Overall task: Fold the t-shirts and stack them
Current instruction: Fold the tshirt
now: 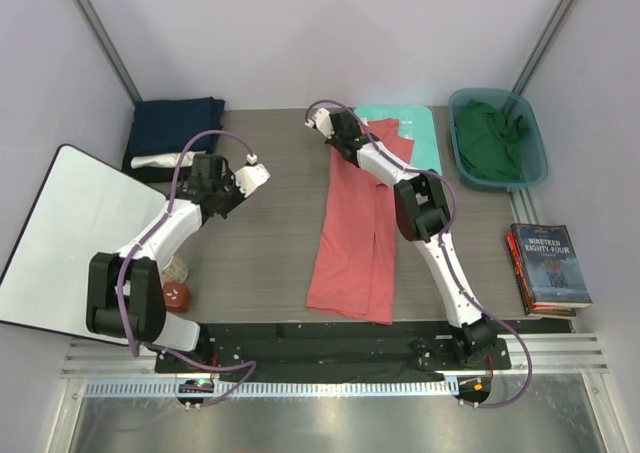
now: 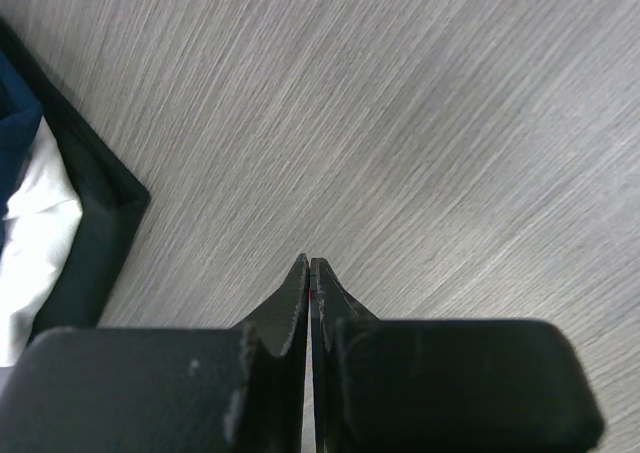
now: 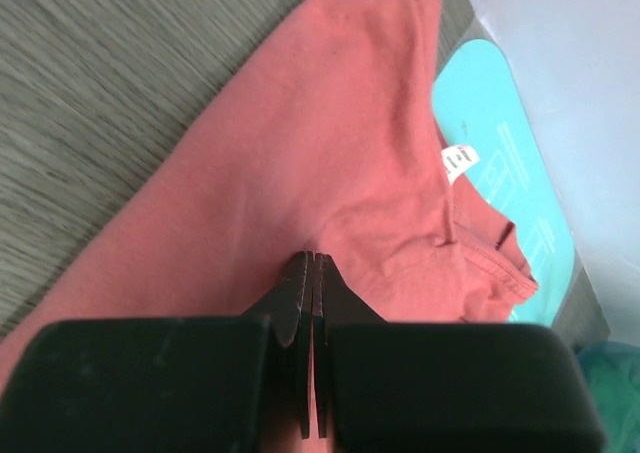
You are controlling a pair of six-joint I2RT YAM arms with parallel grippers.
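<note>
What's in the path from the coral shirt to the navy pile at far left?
Only the left gripper, shut, over the bare table between the coral shirt and the navy pile. Nothing else visible lies on that stretch.

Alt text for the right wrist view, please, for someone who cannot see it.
The right pincer, shut, points at a coral-red t-shirt spread across the grey wood-grain table; whether it pinches the cloth is unclear. The shirt's collar end, with a white label, lies partly on a mint-green board at the right.
</note>
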